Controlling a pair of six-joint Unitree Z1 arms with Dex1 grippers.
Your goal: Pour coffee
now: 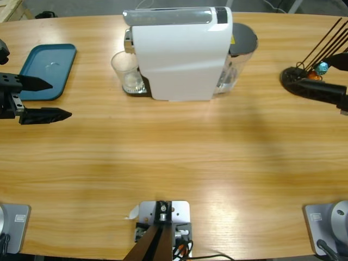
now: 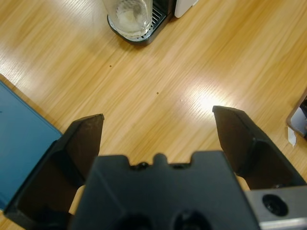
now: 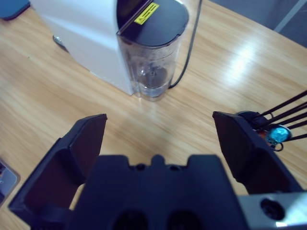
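Observation:
A clear glass tumbler (image 1: 128,73) (image 2: 128,17) stands on the drip tray under the spout of the white coffee machine (image 1: 176,54) (image 3: 81,33). The glass looks clear and no coffee shows in it. My left gripper (image 1: 61,99) (image 2: 158,117) is open and empty at the table's left edge, pointing at the glass from well short of it. At the right edge my right gripper (image 1: 315,89) (image 3: 159,119) is also open and empty, facing the machine's clear water tank (image 1: 236,60) (image 3: 153,62).
A teal tray (image 1: 46,70) (image 2: 19,153) lies at the back left, beside the left gripper. A black wire capsule stand (image 1: 296,76) (image 3: 268,129) holding a blue capsule (image 1: 322,68) (image 3: 277,134) sits by the right gripper. The machine's cable (image 3: 187,52) trails behind the tank.

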